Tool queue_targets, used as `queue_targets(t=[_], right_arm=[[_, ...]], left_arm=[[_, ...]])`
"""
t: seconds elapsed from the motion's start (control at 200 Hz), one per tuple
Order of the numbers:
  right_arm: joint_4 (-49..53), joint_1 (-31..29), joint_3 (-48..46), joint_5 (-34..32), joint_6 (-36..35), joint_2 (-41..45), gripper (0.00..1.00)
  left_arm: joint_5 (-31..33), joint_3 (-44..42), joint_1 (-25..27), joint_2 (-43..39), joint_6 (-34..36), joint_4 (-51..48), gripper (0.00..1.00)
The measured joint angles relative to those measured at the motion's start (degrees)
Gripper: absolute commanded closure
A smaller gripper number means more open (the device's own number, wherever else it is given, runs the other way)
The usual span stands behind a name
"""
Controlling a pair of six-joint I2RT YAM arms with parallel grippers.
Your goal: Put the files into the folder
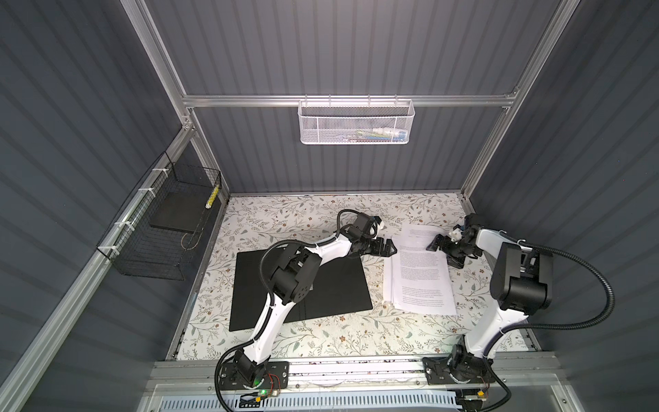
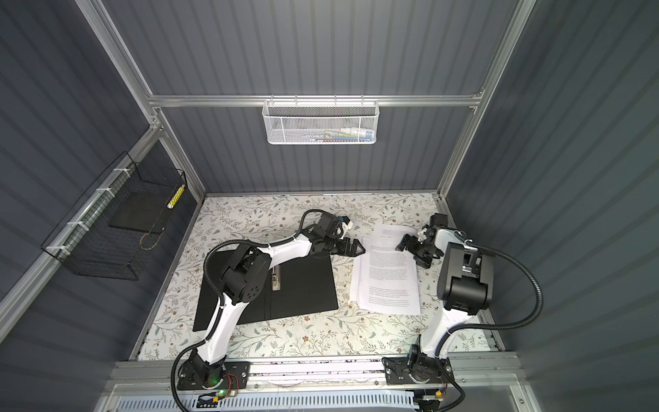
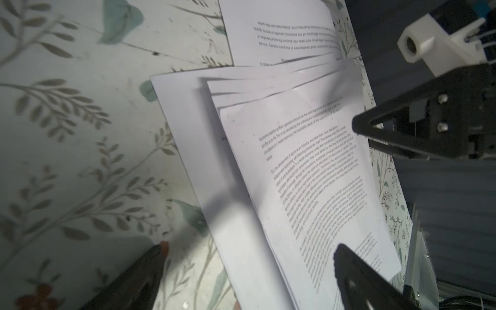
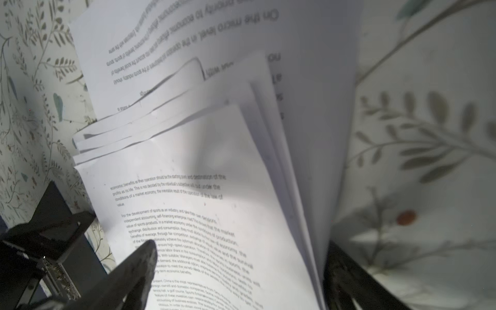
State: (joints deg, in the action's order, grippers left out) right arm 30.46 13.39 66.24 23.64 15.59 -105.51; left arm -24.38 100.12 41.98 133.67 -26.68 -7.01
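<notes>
Floral-printed cloth over the tabletop [image 1: 321,339], beneath both grippers. Flat folder [image 2: 303,285], black inside with a metal clip [image 2: 275,280], lying open just behind the left gripper [image 1: 390,247], toward that arm's base. Loose stack of white printed paper sheets [image 1: 420,274], spread between the two grippers, outside the folder. Fingers spread wide and empty on the left gripper, astride the stack's edge. Same wide gape on the right gripper [image 1: 444,255], fanned sheet edges rising between its fingers, unpinched.
</notes>
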Motion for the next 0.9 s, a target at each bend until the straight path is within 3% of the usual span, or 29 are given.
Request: queue_targets(t=[0.42,0.61,0.76,0.901], right_arm=[[2.4,-1.3,-10.4,-8.6,2.4,20.0,0.07],[4.1,-9.0,-19.9,-8.3,5.8,28.2,0.07],[5.4,-10.2,-23.7,-9.5,6.7,28.9,0.03],[5.5,-10.1,-21.2,-10.7,5.0,23.9,0.01]], left_arm=[[1.5,3.3,-0.2,1.2,1.2,-3.1,0.0],[2.1,6.6,-1.0,2.9,2.1,-5.1,0.01],[3.2,7.3,-2.0,3.1,3.2,-6.4,0.01],[4.0,6.5,-2.4,2.4,4.2,-6.8,0.01]])
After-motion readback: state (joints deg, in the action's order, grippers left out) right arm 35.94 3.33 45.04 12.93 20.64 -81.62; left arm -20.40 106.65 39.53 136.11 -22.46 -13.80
